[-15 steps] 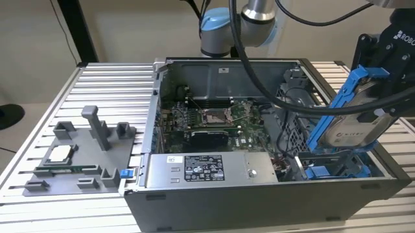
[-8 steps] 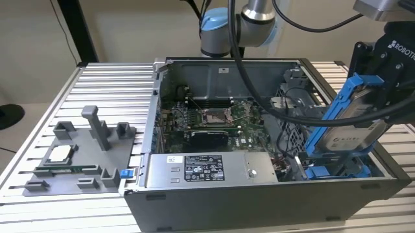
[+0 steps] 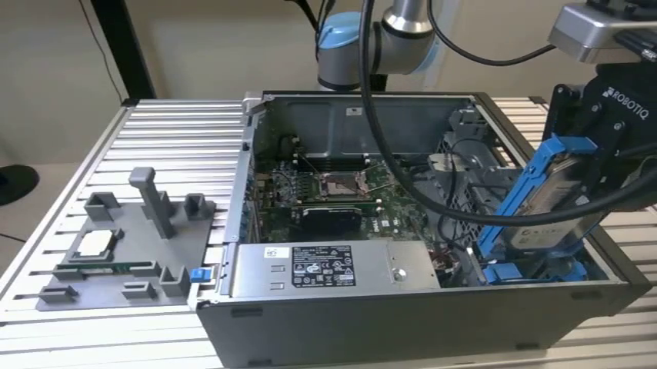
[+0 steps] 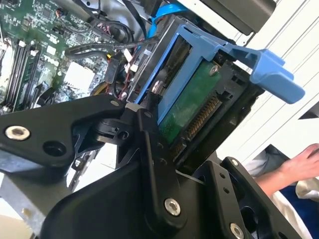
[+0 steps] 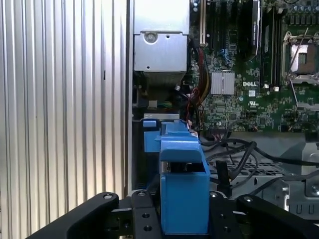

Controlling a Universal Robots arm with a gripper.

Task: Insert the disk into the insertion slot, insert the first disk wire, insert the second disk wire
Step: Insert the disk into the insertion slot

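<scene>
Arm: one robot arm (image 3: pixel 355 34), behind the open computer case (image 3: pixel 411 307); its upper part is cut off by the picture edge in the exterior view.
Gripper: one black gripper (image 3: pixel 580 165), above the case's front corner on the exterior view's right; partly cut off at that edge.
Jaws: closed onto the disk from both flat sides, gripping it near its upper end, seen in both wrist views (image 4: pixel 187 149) (image 5: pixel 184 219).
Disk: one disk (image 3: pixel 549 207) in a bright blue frame, held tilted over the case's front corner on the exterior view's right. The second wrist view shows its green circuit-board side (image 4: pixel 194 99); the first wrist view shows the frame's blue end (image 5: pixel 183 169).
Blue bay: one blue bay (image 3: pixel 539 270) inside the case, under the disk's lower end; whether the two touch cannot be told.
Power-supply box: one grey box (image 3: pixel 328 269) along the case's front wall.
Motherboard: one green board (image 3: pixel 328 192) on the case floor, partly hidden by black cables (image 3: pixel 365 115) looping from the arm.
Fixture: one grey fixture (image 3: pixel 134 246) with several upright posts, on the slatted table (image 3: pixel 175 131), right beside the case on the exterior view's left.
Person: one hand (image 4: pixel 299 164), beyond the case, partly hidden behind the gripper.
Writing: printed labels on the power-supply box and the disk; white lettering on the gripper body.
</scene>
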